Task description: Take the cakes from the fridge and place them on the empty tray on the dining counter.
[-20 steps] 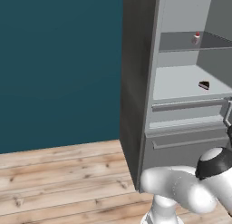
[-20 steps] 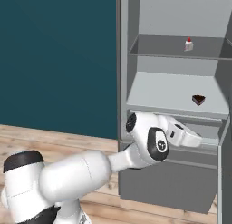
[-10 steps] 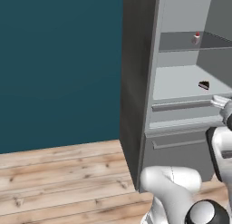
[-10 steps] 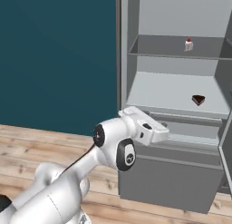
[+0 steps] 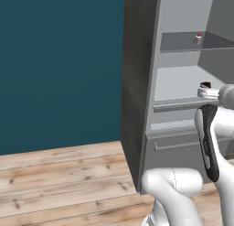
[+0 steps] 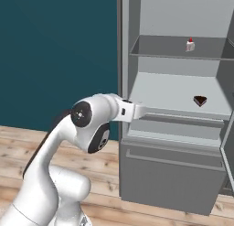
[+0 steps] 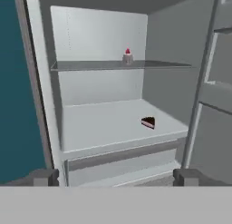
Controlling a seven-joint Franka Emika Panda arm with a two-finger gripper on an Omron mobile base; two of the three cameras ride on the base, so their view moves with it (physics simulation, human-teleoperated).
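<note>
The fridge (image 6: 173, 106) is standing open, showing pale grey shelves. The white cake (image 7: 128, 57), a tiny slice topped with a red cherry, is sitting on the upper shelf (image 7: 90, 65) near its front edge. The dark cake (image 7: 148, 122), a chocolate wedge with a reddish layer, is lying on the lower shelf (image 7: 99, 128) toward its right edge. The gripper (image 7: 115, 177) is hovering before the lower shelf, fingers (image 7: 45, 177) wide apart and holding nothing.

No legible text, labels or nos. anywhere, incl. fridge (image 6: 173, 106) interior.
</note>
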